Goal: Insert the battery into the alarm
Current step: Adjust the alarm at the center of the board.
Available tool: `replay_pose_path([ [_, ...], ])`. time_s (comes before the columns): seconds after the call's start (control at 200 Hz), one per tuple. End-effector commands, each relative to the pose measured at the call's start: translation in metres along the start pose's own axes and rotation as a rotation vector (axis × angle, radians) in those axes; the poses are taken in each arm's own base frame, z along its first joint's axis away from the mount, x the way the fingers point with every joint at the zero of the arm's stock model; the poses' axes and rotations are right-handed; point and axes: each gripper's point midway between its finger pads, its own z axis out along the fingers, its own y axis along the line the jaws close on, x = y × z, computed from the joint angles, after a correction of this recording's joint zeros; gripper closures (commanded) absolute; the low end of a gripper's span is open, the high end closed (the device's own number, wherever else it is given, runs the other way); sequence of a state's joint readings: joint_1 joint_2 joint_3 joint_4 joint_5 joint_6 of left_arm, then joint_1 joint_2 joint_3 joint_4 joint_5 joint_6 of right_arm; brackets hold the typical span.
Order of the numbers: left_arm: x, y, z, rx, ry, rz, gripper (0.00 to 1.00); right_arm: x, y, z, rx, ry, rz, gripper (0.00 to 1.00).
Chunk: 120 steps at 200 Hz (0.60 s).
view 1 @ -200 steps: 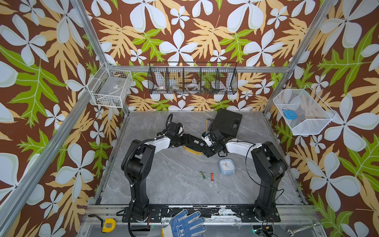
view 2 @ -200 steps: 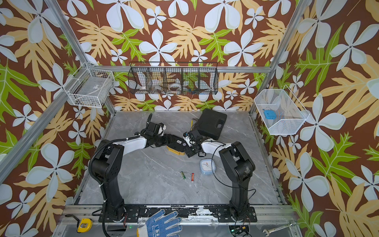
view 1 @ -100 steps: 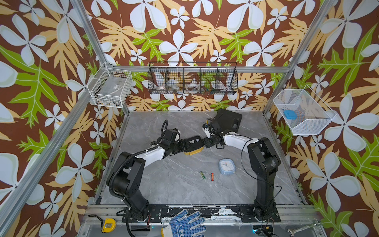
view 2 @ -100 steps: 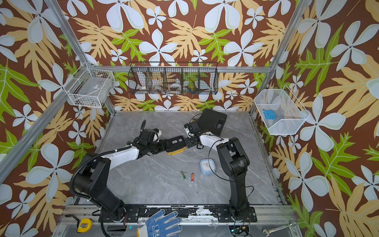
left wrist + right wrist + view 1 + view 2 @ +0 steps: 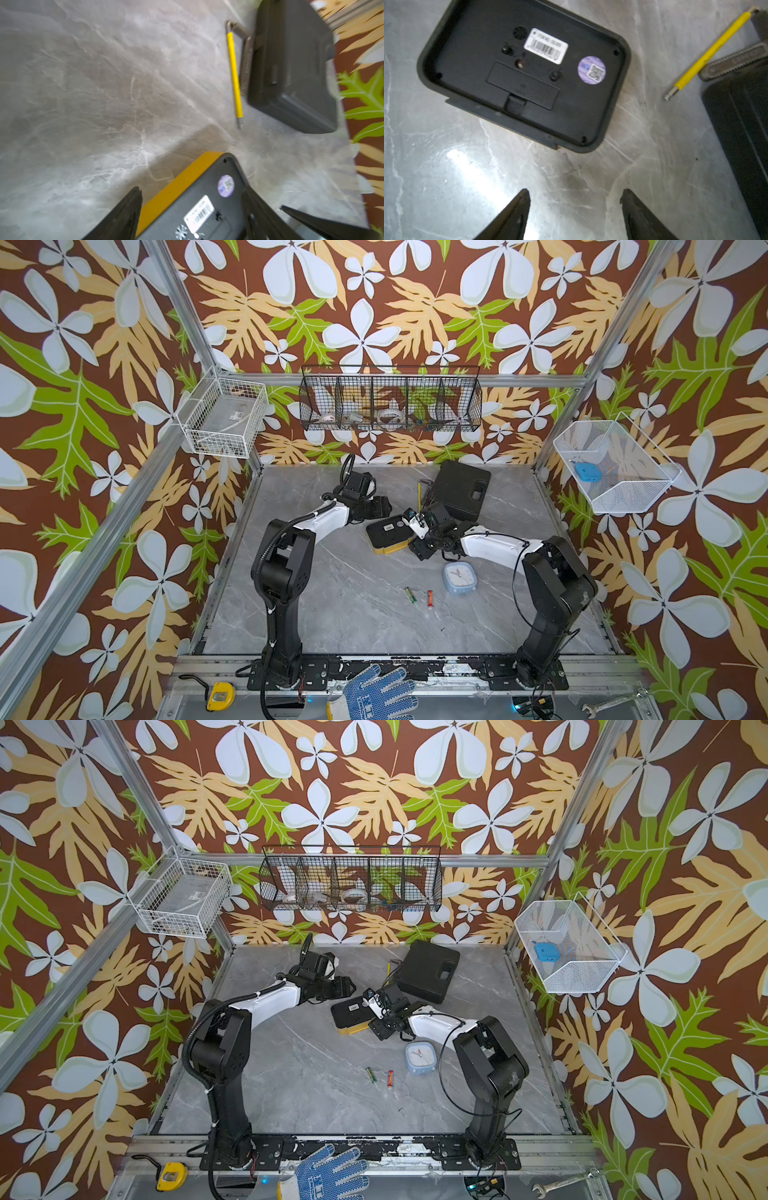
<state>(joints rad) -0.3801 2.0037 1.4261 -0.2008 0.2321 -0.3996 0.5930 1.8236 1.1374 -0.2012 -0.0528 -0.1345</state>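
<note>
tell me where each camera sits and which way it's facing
Top pair: high behind the arm bases, looking down on the table; both whole arms show.
Left wrist: on the left arm, looking past its open pincer at the black alarm.
Right wrist: on the right arm, looking down past its open pincer at that alarm's back.
Shared: both wrist views hold the alarm, yellow tool and black case.

alarm [image 5: 529,83] back matt black plastic; tabletop [image 5: 446,176] glossy grey marble-look.

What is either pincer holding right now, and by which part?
Nothing looks gripped. The right pincer gapes over the table; the left pincer stands open astride one end of the alarm, which lies back-up.
</note>
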Motion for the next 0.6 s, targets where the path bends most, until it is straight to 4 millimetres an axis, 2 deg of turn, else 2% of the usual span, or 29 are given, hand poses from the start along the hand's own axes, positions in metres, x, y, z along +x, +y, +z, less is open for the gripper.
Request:
replay_pose_path([
  [0.0,0.012,0.005,0.006,0.001,0.046,0.028,0.23,-0.008,-0.005,0.006,0.027,-0.015,0.025,0.27],
  [0.095,0.022,0.000,0.007,0.052,0.055,0.008,0.23,-0.009,-0.009,0.012,0.052,-0.006,0.053,0.27],
  [0.255,0.035,-0.012,-0.005,0.148,0.042,-0.029,0.23,-0.012,-0.018,0.019,0.070,-0.012,0.113,0.27],
  [0.41,0.055,-0.028,-0.016,0.251,0.053,-0.048,0.23,-0.018,-0.030,0.018,0.075,-0.037,0.178,0.27],
  [0.596,0.084,-0.037,-0.021,0.314,0.092,-0.089,0.23,-0.028,-0.030,0.025,0.053,-0.028,0.155,0.27],
])
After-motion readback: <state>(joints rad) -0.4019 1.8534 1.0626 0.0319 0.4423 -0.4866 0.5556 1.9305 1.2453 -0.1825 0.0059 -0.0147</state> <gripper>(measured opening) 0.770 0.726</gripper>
